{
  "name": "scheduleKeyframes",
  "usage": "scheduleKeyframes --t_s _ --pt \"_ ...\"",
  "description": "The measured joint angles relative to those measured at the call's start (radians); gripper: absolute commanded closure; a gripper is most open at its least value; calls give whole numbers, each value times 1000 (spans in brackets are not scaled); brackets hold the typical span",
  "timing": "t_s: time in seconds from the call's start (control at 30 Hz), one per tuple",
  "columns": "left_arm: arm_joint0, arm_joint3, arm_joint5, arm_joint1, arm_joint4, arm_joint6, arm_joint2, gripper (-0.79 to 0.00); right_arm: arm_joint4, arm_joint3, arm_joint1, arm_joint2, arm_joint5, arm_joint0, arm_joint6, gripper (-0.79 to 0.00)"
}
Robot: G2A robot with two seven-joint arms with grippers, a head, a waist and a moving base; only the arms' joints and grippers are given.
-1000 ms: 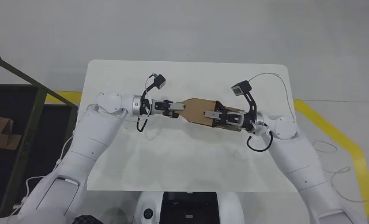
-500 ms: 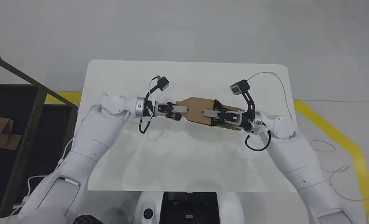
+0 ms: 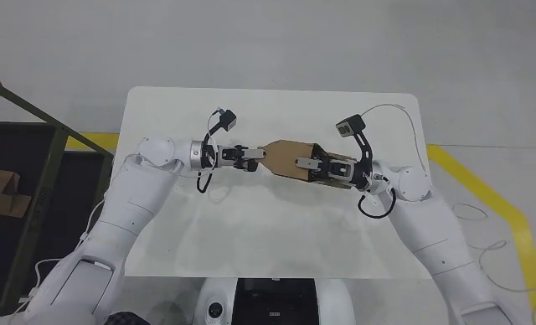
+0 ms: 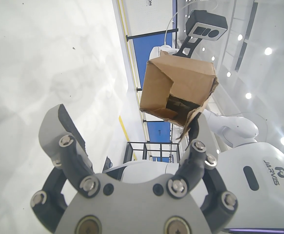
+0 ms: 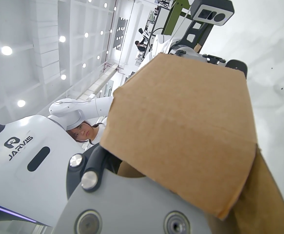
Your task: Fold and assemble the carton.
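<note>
The carton (image 3: pixel 289 156) is held at the middle of the table (image 3: pixel 251 233), apparently clamped by the right gripper (image 3: pixel 306 165). The left gripper (image 4: pixel 128 118) is spread wide and levelled at it, one finger (image 4: pixel 200 132) laid against its torn flap.

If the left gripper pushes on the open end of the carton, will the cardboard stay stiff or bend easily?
Probably it bends easily: the carton has a ragged, creased flap edge by the left gripper. It seems light, since the right gripper holds it by one end. The open, hollow end may cave in under a hard push.
</note>
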Motion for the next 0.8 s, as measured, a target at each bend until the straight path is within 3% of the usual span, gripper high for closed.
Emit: scheduleKeyframes --t_s 0.43,0.8 --pt "-27 15 -4 -14 -14 -9 51 -785 16 0 -5 -5 4 5 4 0" --pt "-23 37 -15 -4 -12 5 19 -785 19 6 -2 11 5 1 10 0"
